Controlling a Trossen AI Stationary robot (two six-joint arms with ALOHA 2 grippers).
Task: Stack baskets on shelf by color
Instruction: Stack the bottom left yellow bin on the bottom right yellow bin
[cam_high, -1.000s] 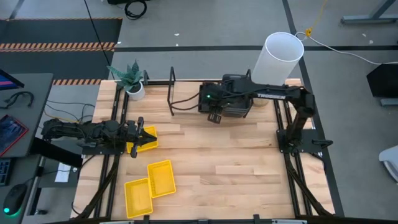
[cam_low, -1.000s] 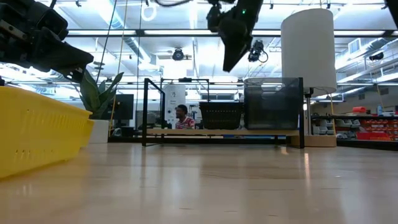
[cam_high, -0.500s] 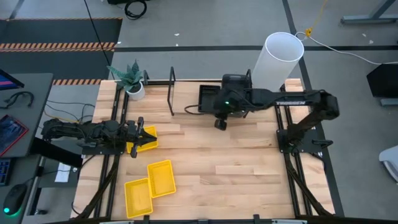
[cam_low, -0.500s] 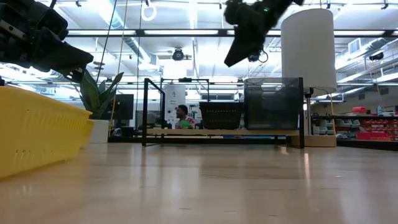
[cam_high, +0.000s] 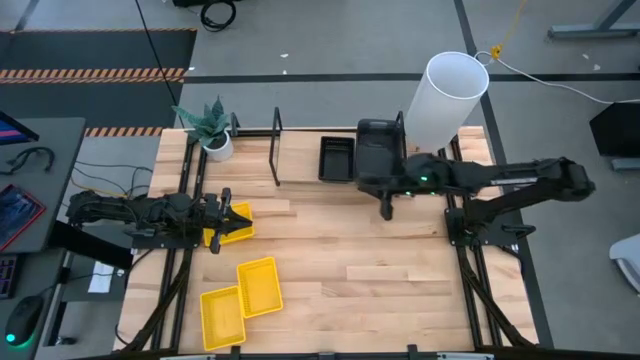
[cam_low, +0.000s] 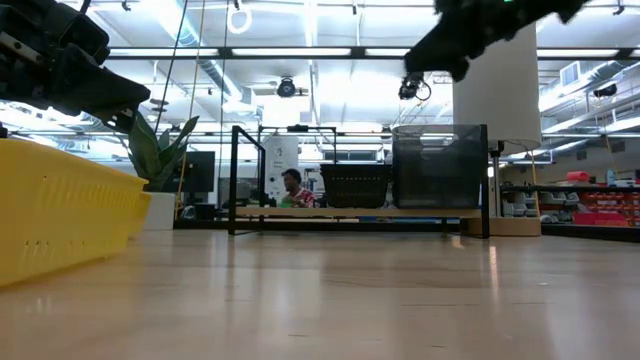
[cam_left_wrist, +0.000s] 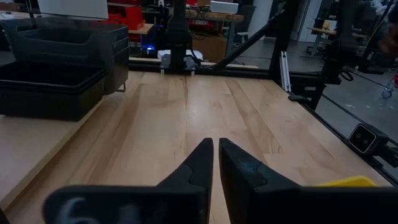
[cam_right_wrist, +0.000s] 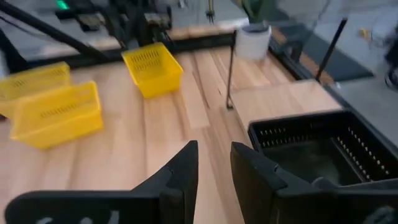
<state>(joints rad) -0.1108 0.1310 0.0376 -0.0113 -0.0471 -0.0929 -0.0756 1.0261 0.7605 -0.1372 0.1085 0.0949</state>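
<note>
My right gripper (cam_high: 387, 207) (cam_right_wrist: 214, 167) is open and empty above bare tabletop, just near of the shelf (cam_high: 300, 160). On the shelf board sit the black perforated baskets (cam_high: 336, 158) (cam_right_wrist: 311, 149) and, to their right, the stacked dark grey baskets (cam_high: 378, 152) (cam_low: 438, 165). My left gripper (cam_high: 224, 222) (cam_left_wrist: 215, 163) is shut and hangs over one yellow basket (cam_high: 236, 228) (cam_low: 60, 215) near the table's left edge. Two more yellow baskets (cam_high: 258, 285) (cam_high: 222, 317) rest on their bottoms near the near edge.
A tall white cylinder (cam_high: 445, 95) stands at the far right behind the shelf, and a potted plant (cam_high: 210, 130) at the far left. Black upright frames (cam_high: 277, 148) rise from the shelf. A person (cam_low: 293, 187) shows in the room beyond. Bare wood lies mid-table.
My right gripper has drawn back from above the black baskets on the shelf, moving toward the table's right and slightly toward its near edge, empty all the while. The baskets have stayed where they were.
</note>
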